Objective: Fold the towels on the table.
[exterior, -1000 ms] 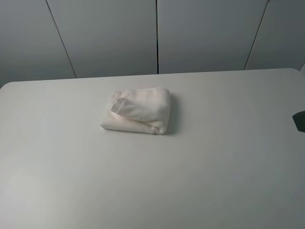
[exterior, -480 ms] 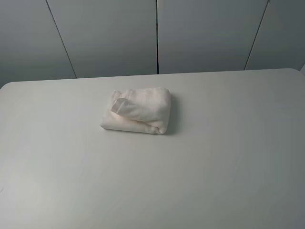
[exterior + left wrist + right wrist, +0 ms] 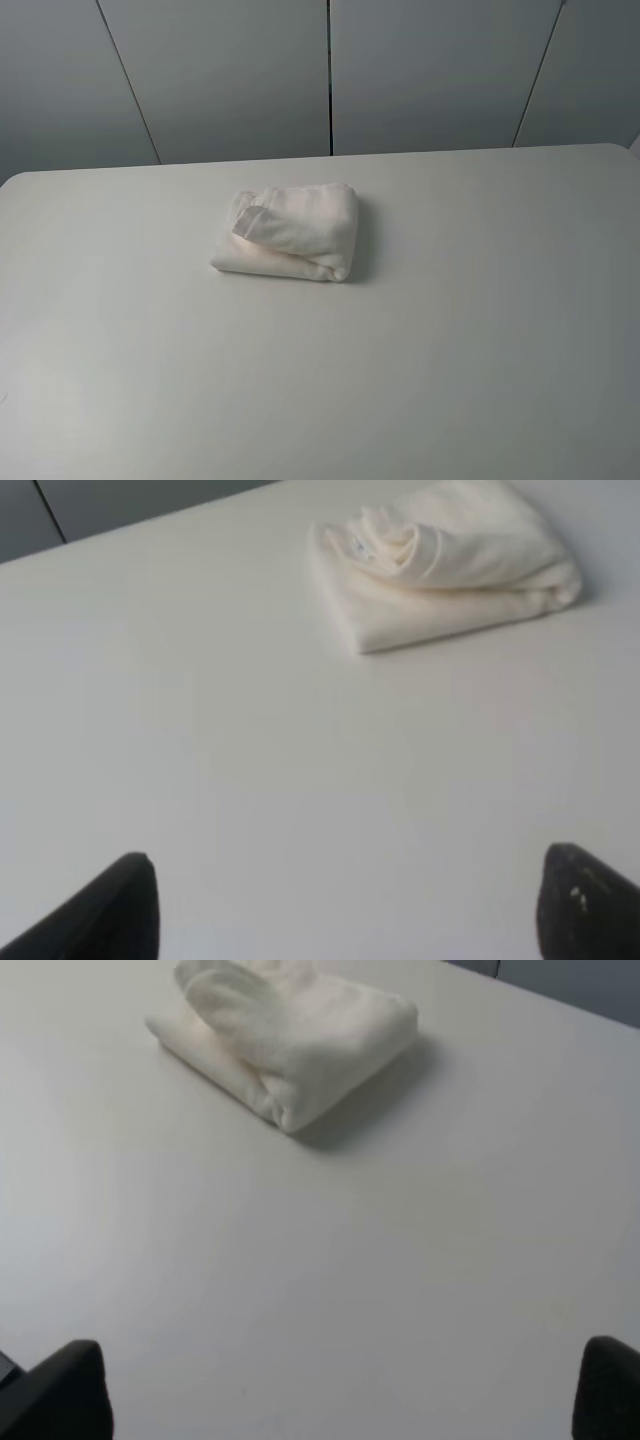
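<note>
White table (image 3: 480,330), folded towel (image 3: 290,235) mid-rear.

Black robot fingers

The left gripper (image 3: 345,905) and right gripper (image 3: 340,1390) each show two dark, smooth fingertips with rounded, pointy ends.

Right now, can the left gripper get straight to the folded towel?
Probably yes. The left gripper is open and empty, and only bare table lies between it and the towel. Nothing stands in the way.

Folded towel (image 3: 290,1035) lies beyond the wide-spread pincer (image 3: 335,1395).
</note>
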